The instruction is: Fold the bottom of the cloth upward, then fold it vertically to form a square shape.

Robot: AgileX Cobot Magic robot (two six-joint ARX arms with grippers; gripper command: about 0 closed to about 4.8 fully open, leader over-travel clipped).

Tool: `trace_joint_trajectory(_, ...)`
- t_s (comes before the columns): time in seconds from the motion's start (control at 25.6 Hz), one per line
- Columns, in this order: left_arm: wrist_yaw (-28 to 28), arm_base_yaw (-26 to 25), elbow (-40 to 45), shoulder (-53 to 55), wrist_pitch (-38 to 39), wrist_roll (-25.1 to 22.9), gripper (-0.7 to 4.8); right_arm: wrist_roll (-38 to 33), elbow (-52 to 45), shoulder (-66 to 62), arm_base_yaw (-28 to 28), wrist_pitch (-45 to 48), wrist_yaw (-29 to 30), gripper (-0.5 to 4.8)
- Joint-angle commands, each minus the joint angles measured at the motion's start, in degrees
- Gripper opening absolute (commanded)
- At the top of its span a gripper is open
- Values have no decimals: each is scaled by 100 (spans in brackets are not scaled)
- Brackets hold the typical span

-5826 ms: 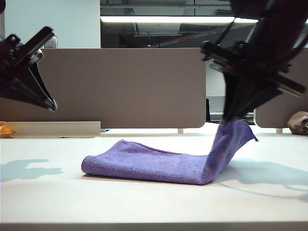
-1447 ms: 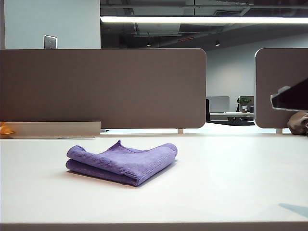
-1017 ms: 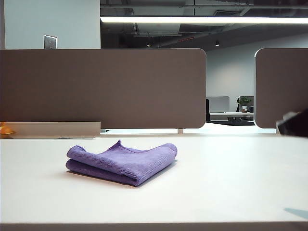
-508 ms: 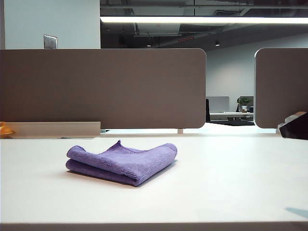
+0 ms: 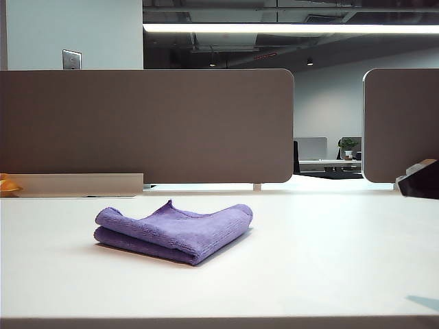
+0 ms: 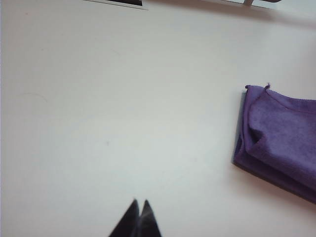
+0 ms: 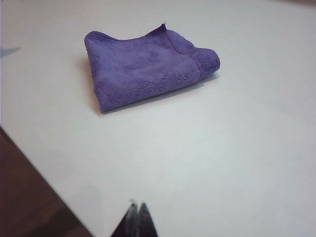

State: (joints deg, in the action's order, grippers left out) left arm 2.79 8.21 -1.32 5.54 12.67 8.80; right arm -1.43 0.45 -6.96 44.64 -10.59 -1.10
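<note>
The purple cloth (image 5: 175, 232) lies folded into a small, roughly square stack on the white table, left of the middle in the exterior view. No gripper touches it. The left wrist view has the cloth (image 6: 281, 140) off to one side, with my left gripper (image 6: 139, 202) shut and empty over bare table, well apart from it. From the right wrist, the cloth (image 7: 148, 66) lies some way ahead of my right gripper (image 7: 137, 203), which is also shut and empty. A dark part of the right arm (image 5: 422, 179) shows at the exterior view's right edge.
Brown divider panels (image 5: 147, 127) stand along the table's far edge. An orange object (image 5: 7, 185) peeks in at the far left. The table's near edge (image 7: 34, 168) runs close beside my right gripper, with dark floor beyond it.
Several seconds ago the right gripper held one end of the cloth up; now the cloth lies folded and released. Over the last second the right arm's dark part dropped slightly at the right edge.
</note>
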Motion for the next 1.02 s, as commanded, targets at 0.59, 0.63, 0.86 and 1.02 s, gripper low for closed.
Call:
trace_joint_trajectory(0.59,-2,-251,90,-525,-243,-24,-3,17,-39,684,-2028,46,-26,-1)
trace_joint_trajectory(0.63,-4,-304,90,-525,-243,-24,-3,15,-39,684,-2275,46,-24,-1)
trace_joint_trajectory(0.86,-9,-802,90,-525,-245,-22,-3,15,-39,684,-3381,50,-28,-1)
trace_joint_trajectory(1.02,-149,-839,90,-525,-243,-22,-3,15,-39,684,-3661,50,-26,-1)
